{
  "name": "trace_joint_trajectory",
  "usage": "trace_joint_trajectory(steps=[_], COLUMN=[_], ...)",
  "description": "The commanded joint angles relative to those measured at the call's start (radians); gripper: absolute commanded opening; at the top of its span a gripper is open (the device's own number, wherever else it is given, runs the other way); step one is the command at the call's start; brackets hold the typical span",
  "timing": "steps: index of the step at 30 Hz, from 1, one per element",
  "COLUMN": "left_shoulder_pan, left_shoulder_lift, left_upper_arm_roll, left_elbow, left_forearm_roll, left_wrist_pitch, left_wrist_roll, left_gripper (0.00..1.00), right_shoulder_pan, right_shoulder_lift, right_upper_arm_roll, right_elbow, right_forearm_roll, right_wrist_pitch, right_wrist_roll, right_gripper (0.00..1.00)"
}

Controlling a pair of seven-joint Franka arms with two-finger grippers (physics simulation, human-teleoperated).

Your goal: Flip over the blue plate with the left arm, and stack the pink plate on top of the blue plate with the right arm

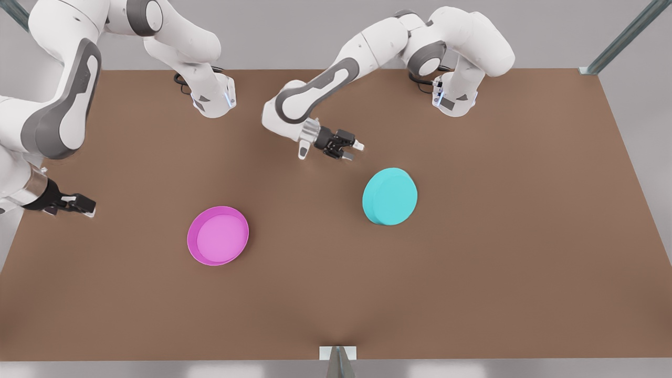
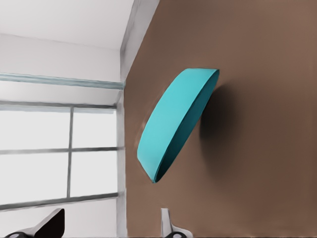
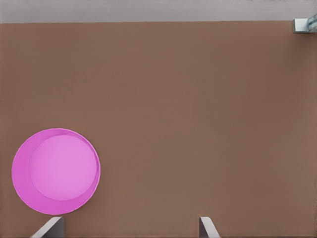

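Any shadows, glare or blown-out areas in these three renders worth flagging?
Front view: soft, even light, faint shadows under the round cyan-turquoise plate and round magenta-pink plate. Left wrist view: a broad dark shadow on the brown tabletop beside the cyan plate, and a blown-out window. Right wrist view: flat, glare-free.

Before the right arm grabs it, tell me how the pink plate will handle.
The pink plate looks like stiff moulded plastic, so it probably won't flex. Its raised rim gives the right gripper an edge to pinch, though a glossy surface could slip. Lying flat on the table, it should slide rather than roll.

Brown table [image 1: 472, 294], grey metal frame posts [image 1: 619, 42] at its corners
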State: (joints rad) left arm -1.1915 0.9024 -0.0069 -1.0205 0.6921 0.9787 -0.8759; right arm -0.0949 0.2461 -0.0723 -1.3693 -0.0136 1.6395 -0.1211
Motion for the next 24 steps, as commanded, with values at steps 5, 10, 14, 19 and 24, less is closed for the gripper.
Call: trace_joint_trajectory(steps=[5,10,14,19,24], left_shoulder_pan=[0.289,0.863,0.997,0.998,1.001], left_shoulder_lift=[-0.201,-0.263,-0.385,-0.695,-0.734], left_upper_arm_roll=[0.004,0.005,0.016,0.019,0.019], left_elbow=[0.033,0.034,0.03,-0.283,-0.342], left_forearm_roll=[-0.427,-0.647,-0.744,-0.687,-0.697], left_wrist_pitch=[0.035,0.196,0.216,0.316,0.376], left_wrist_roll=[0.093,0.693,0.842,0.847,0.845], left_gripper=[1.0,1.0,1.0,1.0,1.0], right_shoulder_pan=[0.001,0.001,0.003,-0.006,-0.002], right_shoulder_lift=[-0.039,-0.068,-0.082,0.045,0.237], right_upper_arm_roll=[0.0,0.016,0.028,0.032,0.08], right_elbow=[-0.05,-0.093,-0.094,-0.31,-0.383], right_forearm_roll=[0.018,0.015,0.017,0.199,0.379], right_wrist_pitch=[0.0,0.0,0.0,0.292,0.442], right_wrist_roll=[0.003,-0.006,-0.002,-0.037,-0.16], right_gripper=[1.0,1.0,1.0,1.0,1.0])
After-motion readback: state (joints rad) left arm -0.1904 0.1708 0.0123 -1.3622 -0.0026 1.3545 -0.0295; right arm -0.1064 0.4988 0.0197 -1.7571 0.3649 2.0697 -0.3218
